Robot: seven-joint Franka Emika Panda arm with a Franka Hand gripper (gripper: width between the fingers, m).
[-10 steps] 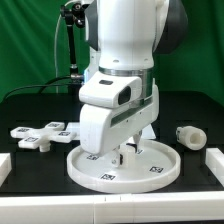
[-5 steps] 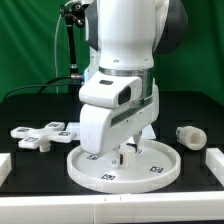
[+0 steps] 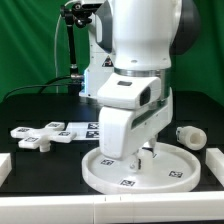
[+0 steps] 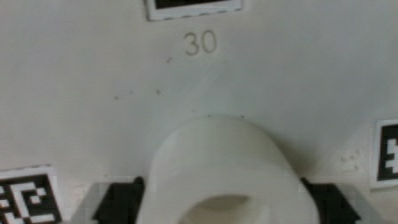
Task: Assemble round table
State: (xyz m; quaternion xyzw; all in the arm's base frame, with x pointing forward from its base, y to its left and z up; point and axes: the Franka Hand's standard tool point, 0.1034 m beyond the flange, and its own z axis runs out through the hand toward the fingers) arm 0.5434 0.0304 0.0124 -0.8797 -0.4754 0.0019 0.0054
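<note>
The large white round disc [image 3: 140, 172] lies flat on the black table at the front. My gripper [image 3: 141, 156] reaches down into its middle and is shut on the disc's central hub [image 4: 222, 160]. In the wrist view the hub fills the gap between my two black fingers [image 4: 121, 200], above the tagged disc surface [image 4: 196, 90]. The cross-shaped foot [image 3: 40, 133] lies at the exterior view's left. The short cylindrical leg [image 3: 190, 135] lies on its side at the exterior view's right. My arm only partly hides the disc's centre in the exterior view.
The marker board [image 3: 91, 127] lies behind the disc, mostly hidden by the arm. Plain white bars sit at the front corners, on the exterior view's left [image 3: 5, 165] and right [image 3: 214, 161]. A black stand with cables [image 3: 72, 45] rises at the back.
My arm and the round disc have both shifted toward the exterior view's right, the disc sliding with the gripper. The foot and leg have not moved.
</note>
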